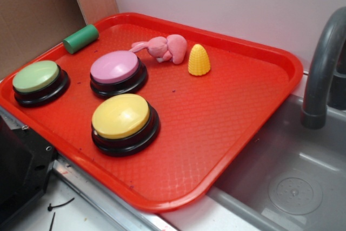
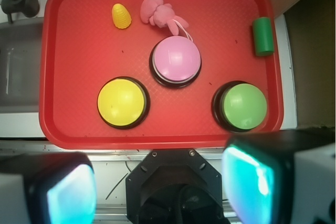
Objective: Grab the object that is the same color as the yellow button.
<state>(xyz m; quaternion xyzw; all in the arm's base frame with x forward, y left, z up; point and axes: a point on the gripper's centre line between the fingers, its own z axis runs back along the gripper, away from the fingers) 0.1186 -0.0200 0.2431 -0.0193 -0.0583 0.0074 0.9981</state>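
Colours across the red tray

The tray (image 1: 254, 128) is bright red with a fine embossed diamond grid. The yellow button (image 1: 120, 115) has a yellow dome on a black base; at its 12 o'clock sits a pink-topped button (image 1: 114, 66), at its 10 o'clock a green-topped button (image 1: 36, 76), both black-based. The corn cob (image 1: 199, 60) is yellow with bumpy kernels, the plush bunny (image 1: 165, 47) pink, the cylinder (image 1: 81, 38) dark green.

yellow corn cob (image 1: 199, 60) upright, yellow button (image 1: 121, 116) apart

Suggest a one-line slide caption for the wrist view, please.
Open gripper hangs above a red tray holding three buttons, a yellow corn cob, pink bunny and green cylinder.
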